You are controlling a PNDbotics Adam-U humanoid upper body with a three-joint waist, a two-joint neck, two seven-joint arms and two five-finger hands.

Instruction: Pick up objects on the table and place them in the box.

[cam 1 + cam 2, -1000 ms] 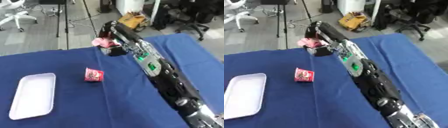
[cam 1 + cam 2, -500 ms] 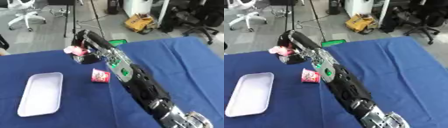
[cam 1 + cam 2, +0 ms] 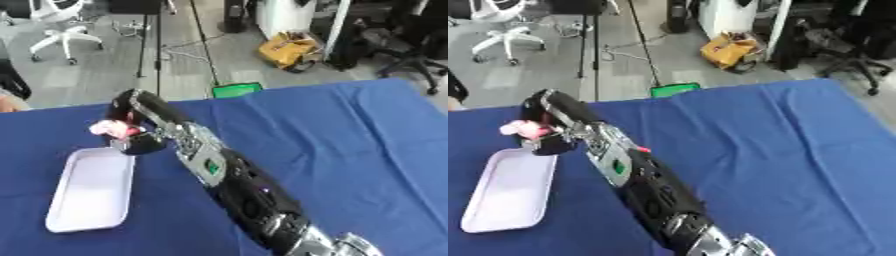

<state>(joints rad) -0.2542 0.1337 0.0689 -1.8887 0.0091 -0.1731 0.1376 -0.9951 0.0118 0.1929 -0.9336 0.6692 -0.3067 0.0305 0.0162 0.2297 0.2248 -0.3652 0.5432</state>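
My right arm reaches from the lower right up to the left across the blue table (image 3: 350, 150). Its black hand (image 3: 140, 142) is shut on a small pink object (image 3: 112, 128), which it holds just above the far end of the white tray (image 3: 92, 195). The tray lies at the left of the table and holds nothing that I can see. A small red bit (image 3: 642, 149) peeks out at the forearm's right edge; the rest of it is hidden behind the arm. The left hand shows in neither view.
The table's far edge runs across the upper part of the view. Beyond it on the floor are a green item (image 3: 236, 90), a yellow bag (image 3: 289, 50), tripod legs and office chairs (image 3: 66, 32).
The right hand has carried the pink object leftward, from beside the red-and-pink cup to over the tray's far end. The camera has turned too, and the arm now covers the cup.
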